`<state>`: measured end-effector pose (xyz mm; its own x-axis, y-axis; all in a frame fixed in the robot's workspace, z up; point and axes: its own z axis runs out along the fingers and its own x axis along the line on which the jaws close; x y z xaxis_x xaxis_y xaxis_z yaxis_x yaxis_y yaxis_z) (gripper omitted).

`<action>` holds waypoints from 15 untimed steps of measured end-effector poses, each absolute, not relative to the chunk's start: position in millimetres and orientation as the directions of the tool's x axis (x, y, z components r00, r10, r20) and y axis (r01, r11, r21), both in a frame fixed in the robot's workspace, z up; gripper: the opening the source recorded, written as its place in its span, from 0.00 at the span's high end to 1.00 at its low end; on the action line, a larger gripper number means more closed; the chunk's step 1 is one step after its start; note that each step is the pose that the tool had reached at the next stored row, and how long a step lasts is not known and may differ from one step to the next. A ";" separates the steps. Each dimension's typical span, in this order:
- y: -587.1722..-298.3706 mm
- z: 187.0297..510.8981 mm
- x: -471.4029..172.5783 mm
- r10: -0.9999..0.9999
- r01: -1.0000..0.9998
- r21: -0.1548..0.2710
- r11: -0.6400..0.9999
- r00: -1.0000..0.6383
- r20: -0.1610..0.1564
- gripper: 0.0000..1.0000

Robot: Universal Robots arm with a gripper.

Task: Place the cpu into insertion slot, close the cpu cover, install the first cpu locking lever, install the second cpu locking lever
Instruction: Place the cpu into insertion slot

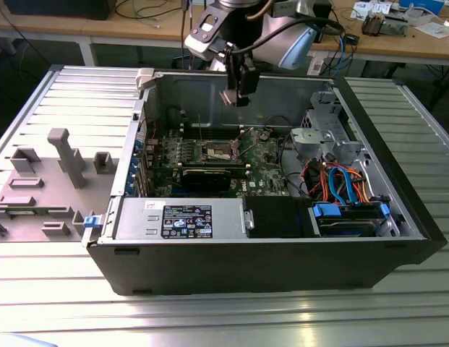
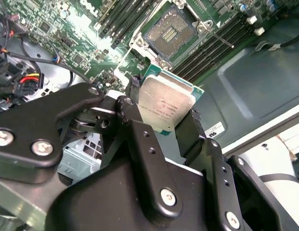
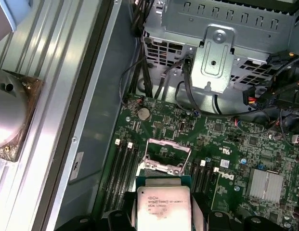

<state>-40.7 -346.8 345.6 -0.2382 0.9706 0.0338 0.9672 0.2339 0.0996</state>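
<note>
Holding: one gripper (image 2: 163, 115) pinches one cpu (image 2: 167, 102) between two black fingers (image 2: 191, 132).
Cpu: up in the air above the one insertion slot (image 3: 163, 153), not touching it.
Slot: on one green motherboard (image 3: 236, 139).

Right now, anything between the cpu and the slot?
Nothing visible. The claw holds the cpu in open air over the board, and the slot shows its contact field bare in the second wrist view. No cable or bracket crosses the gap between them.
</note>
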 end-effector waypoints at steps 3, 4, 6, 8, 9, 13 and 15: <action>-346.8 342.8 -41.3 0.977 0.973 0.099 0.207 -0.211 0.034 0.45; -346.8 342.5 -42.1 0.977 0.974 0.099 0.204 -0.208 0.034 0.45; -346.8 342.1 -44.1 0.978 0.975 0.099 0.200 -0.205 0.034 0.45; -346.8 342.1 -44.1 0.979 0.975 0.099 0.199 -0.203 0.034 0.45; -346.8 342.1 -44.1 0.979 0.975 0.099 0.199 -0.203 0.034 0.45; -346.8 341.9 -44.1 0.981 0.977 0.099 0.189 -0.193 0.035 0.45; -346.8 341.4 -44.1 0.984 0.980 0.100 0.171 -0.175 0.035 0.45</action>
<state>-44.1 -346.8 341.4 -0.1748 0.9840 0.0354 0.9803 0.1706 0.0995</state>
